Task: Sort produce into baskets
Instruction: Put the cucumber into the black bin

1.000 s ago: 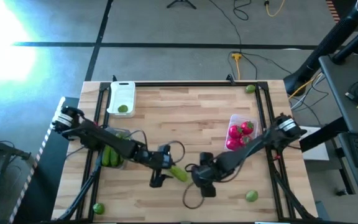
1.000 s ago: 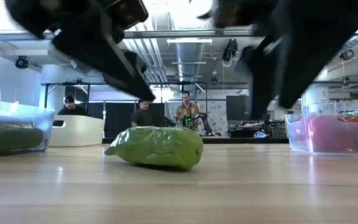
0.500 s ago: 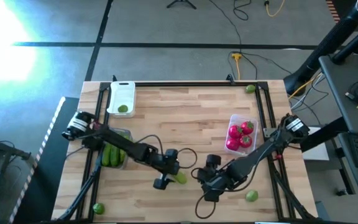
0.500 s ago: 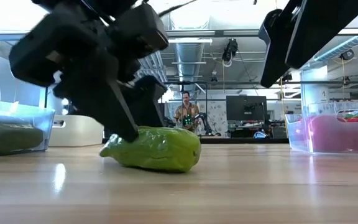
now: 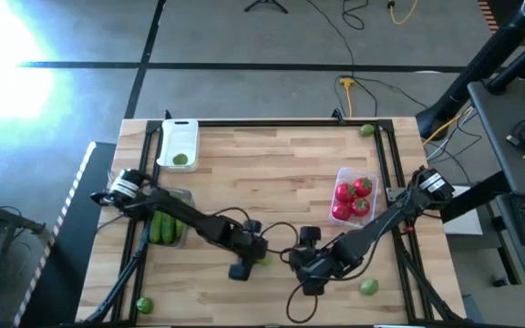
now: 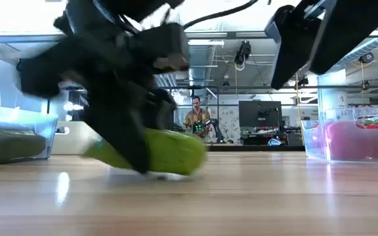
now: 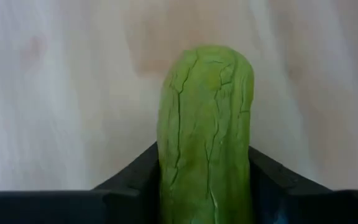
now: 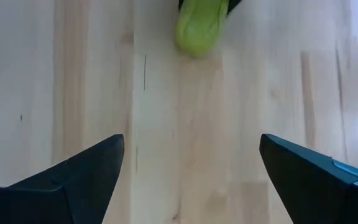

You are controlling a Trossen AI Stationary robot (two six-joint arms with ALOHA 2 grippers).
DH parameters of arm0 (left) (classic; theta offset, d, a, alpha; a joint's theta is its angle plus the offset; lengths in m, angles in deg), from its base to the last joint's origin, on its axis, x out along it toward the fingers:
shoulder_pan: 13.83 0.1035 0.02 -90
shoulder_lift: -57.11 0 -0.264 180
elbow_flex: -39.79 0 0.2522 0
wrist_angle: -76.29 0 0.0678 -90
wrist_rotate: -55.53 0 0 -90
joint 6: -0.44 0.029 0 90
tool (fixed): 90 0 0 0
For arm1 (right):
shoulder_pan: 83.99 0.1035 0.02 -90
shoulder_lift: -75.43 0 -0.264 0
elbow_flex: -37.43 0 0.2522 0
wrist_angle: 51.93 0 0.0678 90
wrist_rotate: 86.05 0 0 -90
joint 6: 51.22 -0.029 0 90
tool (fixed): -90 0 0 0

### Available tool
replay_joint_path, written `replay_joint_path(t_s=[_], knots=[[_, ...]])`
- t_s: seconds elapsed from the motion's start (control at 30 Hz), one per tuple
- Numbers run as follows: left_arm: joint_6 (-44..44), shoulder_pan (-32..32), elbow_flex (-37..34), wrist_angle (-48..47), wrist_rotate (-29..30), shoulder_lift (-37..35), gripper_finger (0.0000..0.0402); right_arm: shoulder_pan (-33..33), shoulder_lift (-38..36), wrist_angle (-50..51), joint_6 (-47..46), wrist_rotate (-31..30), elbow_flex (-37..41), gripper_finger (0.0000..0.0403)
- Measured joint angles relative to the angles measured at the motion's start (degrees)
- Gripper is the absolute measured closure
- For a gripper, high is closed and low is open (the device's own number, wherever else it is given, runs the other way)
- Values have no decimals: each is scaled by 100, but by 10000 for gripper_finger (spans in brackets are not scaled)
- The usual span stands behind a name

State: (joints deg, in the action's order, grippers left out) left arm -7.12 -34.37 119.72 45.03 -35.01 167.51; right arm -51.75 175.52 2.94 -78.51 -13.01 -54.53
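A green cucumber [image 5: 262,260] lies on the wooden table near its front middle, and it also shows in the low view [image 6: 172,152]. My left gripper [image 5: 242,264] is down on the cucumber and shut on it. My right gripper [image 5: 306,271] is open and empty just to the cucumber's right, raised above the table, and its wrist view shows the cucumber's end [image 8: 199,28] ahead of it. One clear tub [image 5: 164,223] holds cucumbers. Another clear tub [image 5: 354,194] holds red tomatoes. A white tray [image 5: 179,144] holds a lime. My left gripper pinches the cucumber's two long sides [image 7: 166,180] between its two fingers [image 7: 135,177], toward one end. The fingers slant down from the table's left side. The cucumber's free end [image 7: 207,59] sticks out ahead of them, and its underside rests on the table.
Loose limes lie at the front right [image 5: 369,287], the front left corner [image 5: 144,305] and the far right edge [image 5: 367,130]. Cables loop in the air by both grippers. A person is in the room beyond the table [image 6: 199,121].
My left gripper has come down onto the cucumber and taken hold of it. The cucumber has shifted slightly on the table. My right gripper has risen and drawn back a little toward the right edge.
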Motion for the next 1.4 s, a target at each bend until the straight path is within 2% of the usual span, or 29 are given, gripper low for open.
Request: replay_joint_path(t_s=[0.17,0.23,0.37,0.53,0.67,0.77,0.87,1.07,1.27,1.4], knots=[[-776,-229,-197,-927,48,-832,264,-115,-2,-436,765,-320,0,35],[-1295,-369,-356,-1387,365,-1223,261,-166,-2,-606,1040,-497,0,35],[-2660,-726,-672,-2565,1031,-2167,234,-271,-2,-631,907,-996,2,35],[-5112,-1283,-893,-4182,1576,-3359,248,-472,19,-641,803,-1247,55,35],[-7287,-1734,-1157,-5367,1913,-3983,254,-661,20,-636,415,-1316,148,35],[-8784,-1880,-1500,-5751,1896,-4217,249,-734,22,-642,413,-1312,168,35],[-10011,-1883,-1886,-5743,1714,-4265,245,-732,22,-681,457,-1319,168,35],[-10864,-1842,-2333,-5750,1806,-4176,243,-675,22,-672,466,-1304,166,35],[-10847,-1820,-2275,-5767,2105,-4115,221,-557,8,-493,538,-1132,166,35],[-10707,-1821,-2274,-5907,2069,-4123,186,-342,-192,341,320,-1129,159,35]])
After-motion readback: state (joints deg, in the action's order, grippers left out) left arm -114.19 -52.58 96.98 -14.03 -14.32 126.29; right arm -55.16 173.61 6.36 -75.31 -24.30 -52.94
